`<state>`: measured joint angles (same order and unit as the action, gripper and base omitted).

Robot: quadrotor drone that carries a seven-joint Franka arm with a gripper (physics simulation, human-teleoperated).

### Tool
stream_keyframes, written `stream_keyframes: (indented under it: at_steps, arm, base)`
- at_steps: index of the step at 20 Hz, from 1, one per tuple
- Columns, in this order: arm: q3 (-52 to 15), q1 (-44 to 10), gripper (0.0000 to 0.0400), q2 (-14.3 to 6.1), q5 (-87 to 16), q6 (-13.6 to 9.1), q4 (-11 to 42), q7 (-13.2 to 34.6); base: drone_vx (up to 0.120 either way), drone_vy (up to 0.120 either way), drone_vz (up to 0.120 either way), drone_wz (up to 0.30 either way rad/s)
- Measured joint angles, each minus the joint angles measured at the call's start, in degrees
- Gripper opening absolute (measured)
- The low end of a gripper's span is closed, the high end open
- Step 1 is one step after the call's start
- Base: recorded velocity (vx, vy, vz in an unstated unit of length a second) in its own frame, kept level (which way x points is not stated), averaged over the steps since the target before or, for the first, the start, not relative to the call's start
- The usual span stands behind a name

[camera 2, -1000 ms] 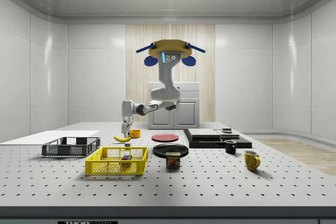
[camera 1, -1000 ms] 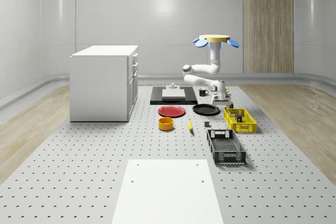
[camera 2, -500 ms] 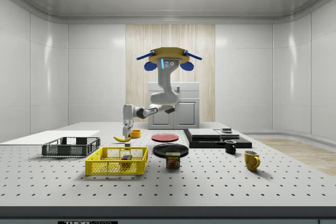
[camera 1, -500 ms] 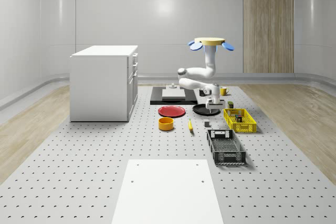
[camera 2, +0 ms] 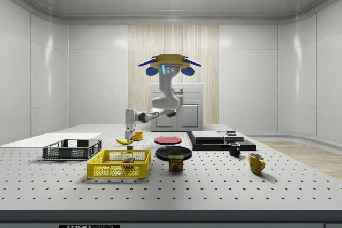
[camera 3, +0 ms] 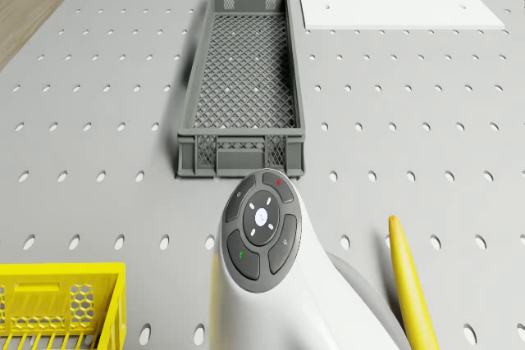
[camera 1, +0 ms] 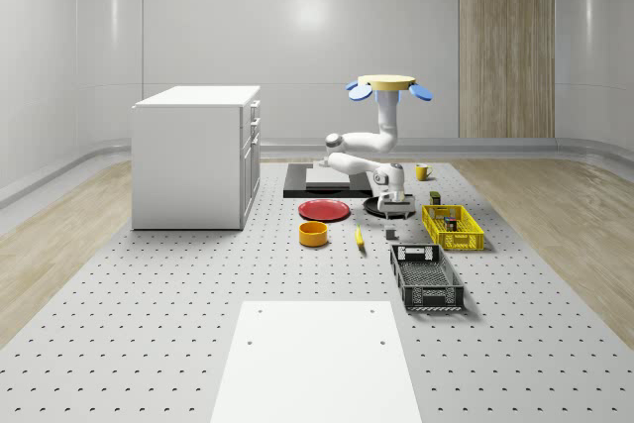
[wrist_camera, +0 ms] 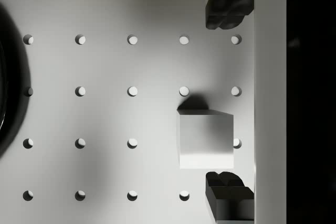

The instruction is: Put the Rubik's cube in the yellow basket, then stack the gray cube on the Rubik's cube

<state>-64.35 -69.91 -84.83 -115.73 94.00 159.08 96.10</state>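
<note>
The perforated table carries everything. At about ten o'clock from the table's middle in the whole-scene view stands a white cabinet; at six o'clock lies a white panel. The drone hovers over the far middle of the table, above the black plate, with its arm bent down and forward.

The gray crate sits at four o'clock from the table's middle in the whole-scene view, and the yellow basket lies just beyond it, at about one o'clock from the crate. The Rubik's cube rests inside the yellow basket, seen through its mesh in the side view. A red plate lies at nine o'clock from the black plate, with an orange bowl nearer the camera and a banana at three o'clock from that bowl.

The gripper hangs low over the table, between the black plate and the gray crate, its jaws spread wide apart and clasping nothing. The gray cube sits on the table below it, nearer the finger at six o'clock in the wrist view and not touched by either finger. In the whole-scene view the cube lies at nine o'clock from the yellow basket.
</note>
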Motion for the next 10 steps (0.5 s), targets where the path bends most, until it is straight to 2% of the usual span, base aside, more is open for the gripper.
stream_keyframes:
  at_steps: [4, 5, 8, 10]
  arm:
    - [0.0, 0.1, 0.0400, 0.1, -0.1, -0.1, 0.0, 0.0]
    - [0.0, 0.1, 0.0400, 0.2, -0.1, -0.1, 0.0, -0.1]
    - [0.0, 0.1, 0.0400, 0.2, -0.1, -0.2, 0.0, -0.1]
    - [0.0, 0.2, 0.0400, 0.3, -0.1, -0.3, 0.0, -0.1]
  base:
    - [0.000, -0.120, -0.010, 0.000]
    - [0.000, 0.000, -0.040, 0.000]
    - [0.000, 0.000, -0.120, 0.000]
    - [0.000, -0.040, -0.040, 0.000]
